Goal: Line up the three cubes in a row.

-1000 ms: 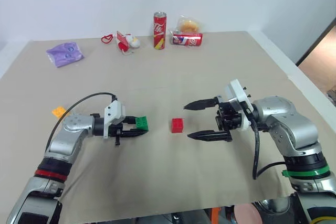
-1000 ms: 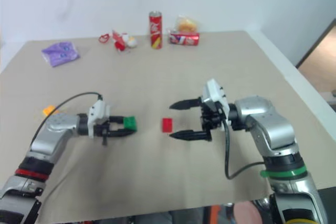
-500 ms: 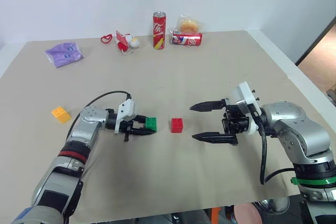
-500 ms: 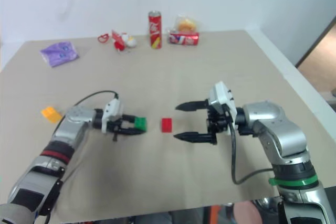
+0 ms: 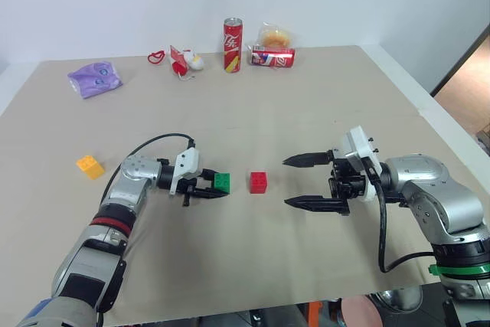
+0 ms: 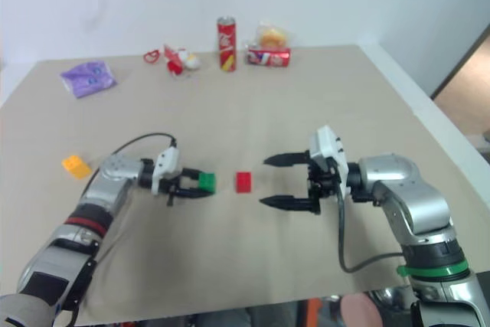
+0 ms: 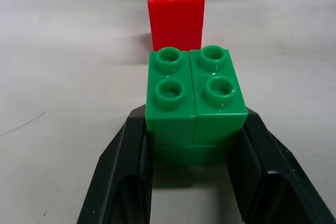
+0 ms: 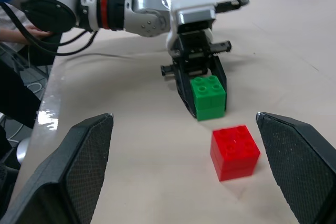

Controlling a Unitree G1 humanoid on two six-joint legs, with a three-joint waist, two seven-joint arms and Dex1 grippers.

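Left gripper [image 5: 213,188] is pinching the green cube [image 5: 222,181] by its smooth side walls, low at the surface [image 5: 253,258]. It looks a light, rigid, slick plastic block, so flat faces are the place to grip. Just past its fingertips sits the red cube [image 5: 259,182], a small gap between. Right gripper [image 5: 302,182] hangs spread wide beyond the red one. The yellow-orange cube [image 5: 89,166] sits well behind the left arm. Plenty of bare surface around; edges lie well apart.
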